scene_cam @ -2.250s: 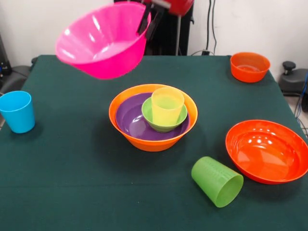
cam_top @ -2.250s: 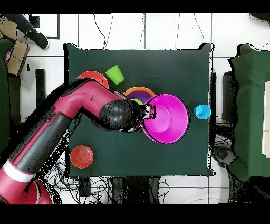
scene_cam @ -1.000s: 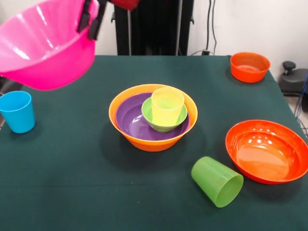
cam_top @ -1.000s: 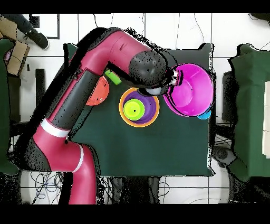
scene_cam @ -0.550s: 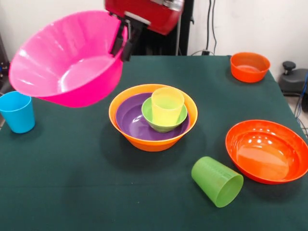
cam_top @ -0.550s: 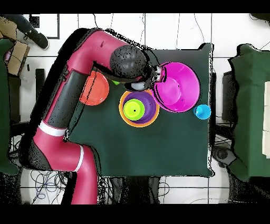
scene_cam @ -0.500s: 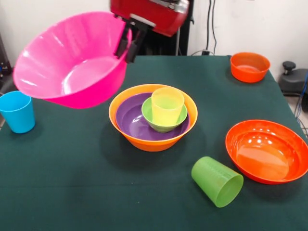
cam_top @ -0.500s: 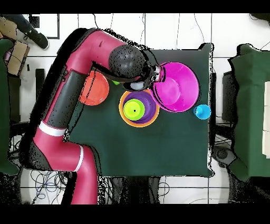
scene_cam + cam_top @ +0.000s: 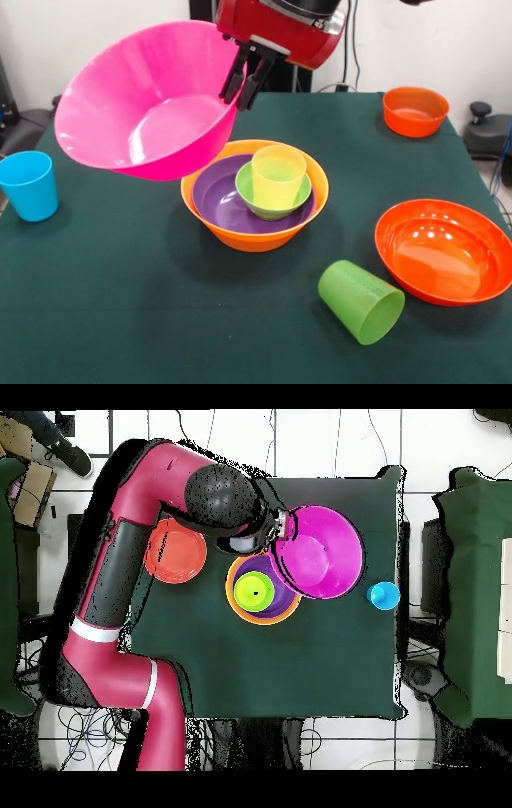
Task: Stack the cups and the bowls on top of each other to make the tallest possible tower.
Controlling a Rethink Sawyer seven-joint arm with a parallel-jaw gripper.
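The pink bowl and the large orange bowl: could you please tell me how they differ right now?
The pink bowl is held tilted in the air, gripped at its rim by the hand; the large orange bowl sits level on the table. The pink bowl is empty; the orange one holds a purple bowl, small green bowl and yellow cup. Both are large, round and glossy.

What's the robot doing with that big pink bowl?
The robot's gripper is pinching the rim of the big pink bowl and holding it tilted in the air, next to the tower: an orange bowl with a purple bowl, a small green bowl and a yellow cup nested inside. A blue cup, a tipped-over green cup and two more orange bowls wait on the table.
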